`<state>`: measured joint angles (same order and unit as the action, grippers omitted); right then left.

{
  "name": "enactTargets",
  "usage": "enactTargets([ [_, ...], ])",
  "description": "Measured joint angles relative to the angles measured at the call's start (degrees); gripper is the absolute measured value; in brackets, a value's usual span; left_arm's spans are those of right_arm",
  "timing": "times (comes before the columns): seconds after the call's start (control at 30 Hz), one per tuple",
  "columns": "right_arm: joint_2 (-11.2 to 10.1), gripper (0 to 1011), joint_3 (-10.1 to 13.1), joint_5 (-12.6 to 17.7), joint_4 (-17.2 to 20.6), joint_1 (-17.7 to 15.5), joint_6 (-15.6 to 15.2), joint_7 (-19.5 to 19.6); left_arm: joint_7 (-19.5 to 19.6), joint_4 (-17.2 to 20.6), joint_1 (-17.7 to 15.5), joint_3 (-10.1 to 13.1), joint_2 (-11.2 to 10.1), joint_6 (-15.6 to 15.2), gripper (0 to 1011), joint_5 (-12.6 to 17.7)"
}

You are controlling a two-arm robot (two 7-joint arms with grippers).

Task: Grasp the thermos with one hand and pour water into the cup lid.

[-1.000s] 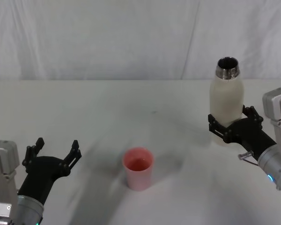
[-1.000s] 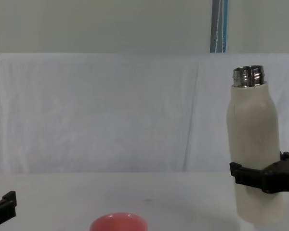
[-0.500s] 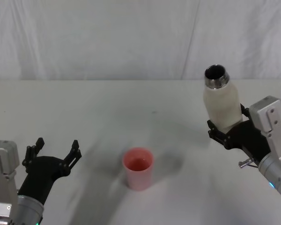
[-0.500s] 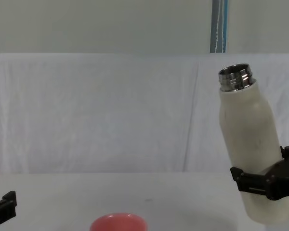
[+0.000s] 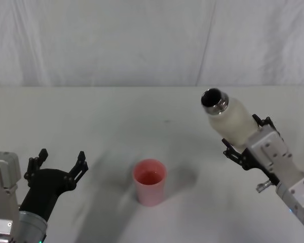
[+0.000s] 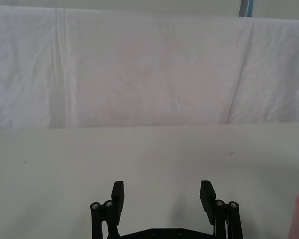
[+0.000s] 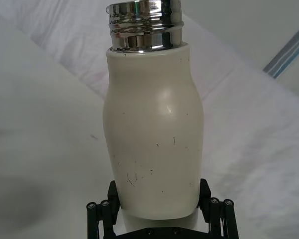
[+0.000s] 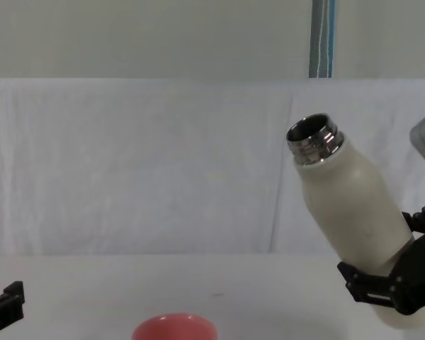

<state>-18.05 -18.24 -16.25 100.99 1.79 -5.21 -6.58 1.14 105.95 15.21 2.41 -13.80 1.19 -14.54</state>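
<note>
Nearest the robot, at the lower left of the head view, the left pincer [image 5: 59,164] rests low over the white tabletop [image 5: 116,116] with its two black fingers spread apart and holding nothing. Slightly farther forward, near the middle of the tabletop, the pink cup lid [image 5: 150,181] stands upright and on its own, well apart from both pincers. To the right, the right pincer [image 5: 243,150] is pinching the lower body of the cream-white thermos [image 5: 230,121], one finger on each side. The thermos is lifted clear of the tabletop and tilted, its open steel neck [image 8: 312,139] leaning toward the cup lid. A wrinkled white cloth backdrop [image 5: 142,40] hangs behind the tabletop.
</note>
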Motion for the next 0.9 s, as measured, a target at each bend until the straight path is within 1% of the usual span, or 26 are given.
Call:
enactTargets([
  [0.17, -0.09, 956, -0.47, -3.43, 0.14, -0.92, 1.71, 1.29, 0.00, 0.00, 0.00, 0.00, 0.00, 0.00, 1001, 0.00],
  [0.27, 0.05, 956, -0.64, -4.83, 0.11, -1.35, 2.81, 1.75, 0.00, 0.00, 0.00, 0.00, 0.00, 0.00, 1001, 0.00],
  [0.47, 0.70, 956, -0.81, -6.71, -0.84, -1.95, 4.72, 2.64, 0.00, 0.00, 0.00, 0.00, 0.00, 0.00, 1001, 0.00],
  [0.57, 1.08, 956, -1.11, -8.43, -1.47, -2.24, 5.63, 3.15, 0.00, 0.00, 0.00, 0.00, 0.00, 0.00, 1001, 0.00],
  [0.67, 1.14, 956, -1.37, -9.78, -1.78, -2.33, 5.99, 3.35, 0.00, 0.00, 0.00, 0.00, 0.00, 0.00, 1001, 0.00],
  [0.7, 1.15, 956, -1.54, -10.74, -1.94, -2.34, 6.20, 3.55, 0.00, 0.00, 0.00, 0.00, 0.00, 0.00, 1001, 0.00],
  [0.73, 1.15, 956, -1.54, -10.74, -1.94, -2.34, 6.20, 3.55, 0.00, 0.00, 0.00, 0.00, 0.00, 0.00, 1001, 0.00],
  [0.8, 1.15, 956, -1.85, -12.78, -2.29, -2.30, 6.53, 3.81, 0.00, 0.00, 0.00, 0.00, 0.00, 0.00, 1001, 0.00],
  [0.9, 1.14, 956, -2.06, -14.47, -2.61, -2.18, 6.78, 4.04, 0.00, 0.00, 0.00, 0.00, 0.00, 0.00, 1001, 0.00],
])
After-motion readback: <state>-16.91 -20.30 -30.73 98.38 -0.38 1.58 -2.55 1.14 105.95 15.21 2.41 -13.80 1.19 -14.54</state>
